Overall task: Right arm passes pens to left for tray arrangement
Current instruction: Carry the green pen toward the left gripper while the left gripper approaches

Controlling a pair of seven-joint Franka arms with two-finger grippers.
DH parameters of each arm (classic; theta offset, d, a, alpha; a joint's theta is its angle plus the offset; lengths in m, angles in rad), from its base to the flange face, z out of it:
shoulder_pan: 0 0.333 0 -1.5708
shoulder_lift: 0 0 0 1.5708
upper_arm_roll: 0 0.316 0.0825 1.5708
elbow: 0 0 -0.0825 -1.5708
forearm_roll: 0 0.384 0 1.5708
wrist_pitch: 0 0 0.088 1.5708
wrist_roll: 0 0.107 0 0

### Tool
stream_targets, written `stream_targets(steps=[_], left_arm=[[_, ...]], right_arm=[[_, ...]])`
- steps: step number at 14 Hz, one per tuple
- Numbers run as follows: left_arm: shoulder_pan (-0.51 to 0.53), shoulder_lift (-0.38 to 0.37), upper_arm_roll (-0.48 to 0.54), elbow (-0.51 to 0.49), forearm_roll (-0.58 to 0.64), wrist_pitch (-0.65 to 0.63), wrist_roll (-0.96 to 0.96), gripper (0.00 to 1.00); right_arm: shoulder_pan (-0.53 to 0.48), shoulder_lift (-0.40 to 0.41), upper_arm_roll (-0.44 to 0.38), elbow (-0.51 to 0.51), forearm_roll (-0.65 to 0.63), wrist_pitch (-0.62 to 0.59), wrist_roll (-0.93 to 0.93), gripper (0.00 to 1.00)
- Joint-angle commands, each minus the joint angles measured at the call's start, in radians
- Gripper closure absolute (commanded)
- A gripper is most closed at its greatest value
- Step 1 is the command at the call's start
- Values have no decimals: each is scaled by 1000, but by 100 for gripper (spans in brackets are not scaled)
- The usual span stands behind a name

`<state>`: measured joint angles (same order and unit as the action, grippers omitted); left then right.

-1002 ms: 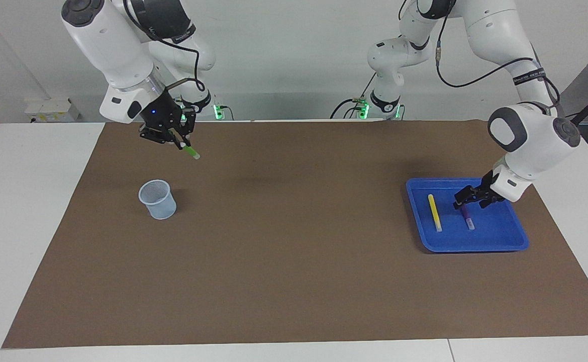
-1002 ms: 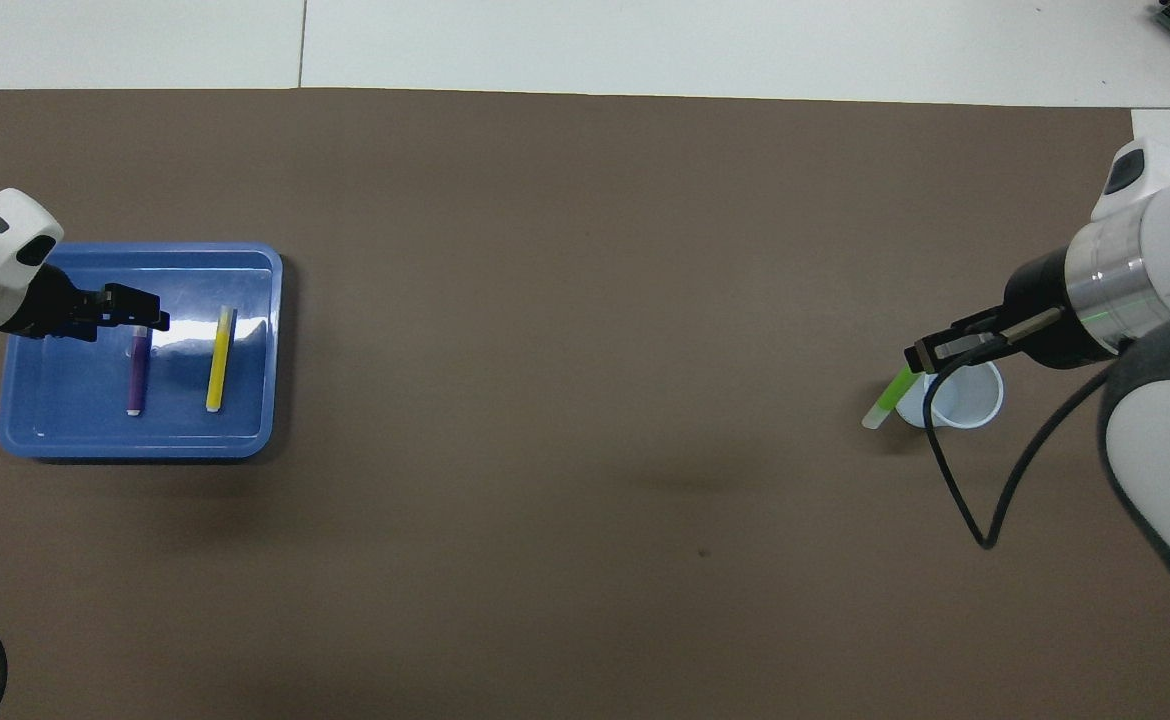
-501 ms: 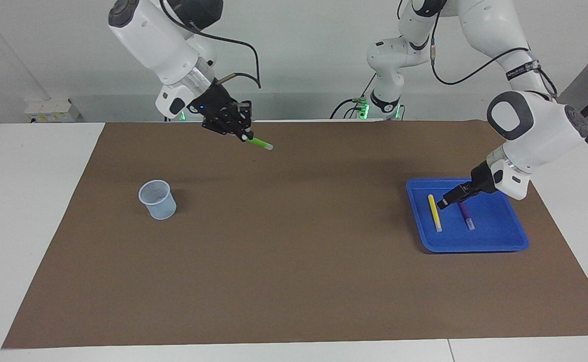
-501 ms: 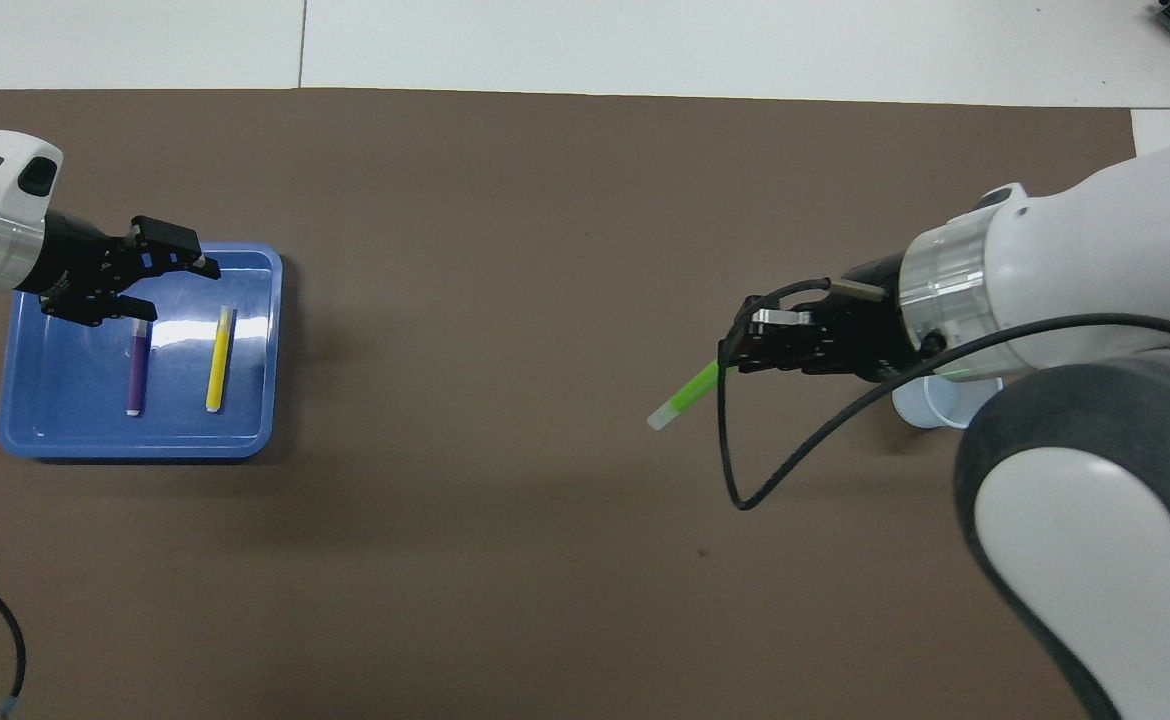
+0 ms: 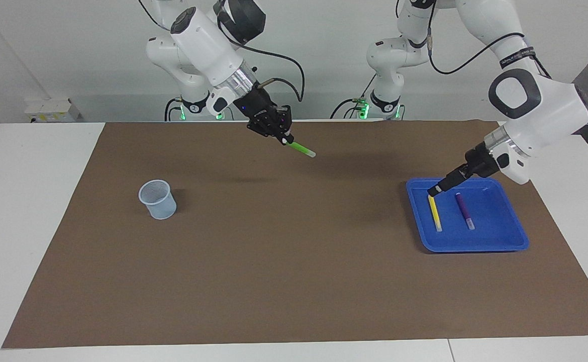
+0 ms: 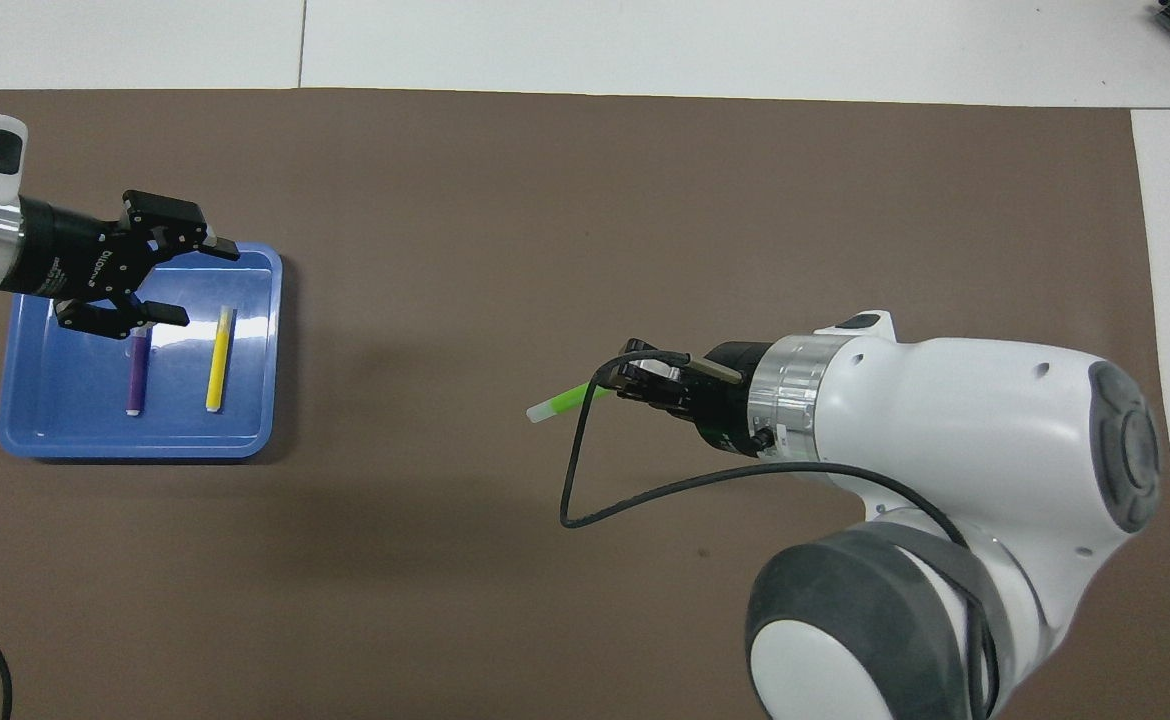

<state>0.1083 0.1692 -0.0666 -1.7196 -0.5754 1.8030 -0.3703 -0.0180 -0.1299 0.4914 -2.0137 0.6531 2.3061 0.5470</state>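
Note:
My right gripper point(image 5: 280, 137) is shut on the green pen point(image 5: 302, 149) and holds it in the air over the middle of the brown mat, pale tip pointing toward the left arm's end; it also shows in the overhead view point(image 6: 567, 400). My left gripper point(image 5: 434, 190) point(image 6: 207, 284) is open and empty, raised over the blue tray point(image 5: 505, 240) point(image 6: 25, 425). The yellow pen point(image 5: 434, 213) point(image 6: 217, 345) and the purple pen point(image 5: 464, 210) point(image 6: 135, 375) lie side by side in the tray.
A small translucent pale-blue cup point(image 5: 158, 199) stands on the brown mat point(image 5: 274, 261) toward the right arm's end; the right arm hides it in the overhead view. White table shows around the mat.
My right gripper has carried the green pen from above the cup toward the middle of the mat. My left gripper has risen off the purple pen and moved toward the middle, open.

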Motion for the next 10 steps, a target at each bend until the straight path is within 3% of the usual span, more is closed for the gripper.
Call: stream_targets(steps=[1,3,6,10], left_arm=[[-4,-43,7,-49,-82,-28,-73,0],[-9,-76,8,-110,-182,-14,-111,0],[-25,-120,8,-199,-315,21,-137,0],[-140,-184,7,-325,-460,224,-229,0]], right_arm=[[52,-43,-4,-81,34,166,88,100],[78,-43,-4,-103,36,278,151,100],[75,-34,-4,-103,36,317,154,100],[69,-25,-4,-103,37,346,151,100]])
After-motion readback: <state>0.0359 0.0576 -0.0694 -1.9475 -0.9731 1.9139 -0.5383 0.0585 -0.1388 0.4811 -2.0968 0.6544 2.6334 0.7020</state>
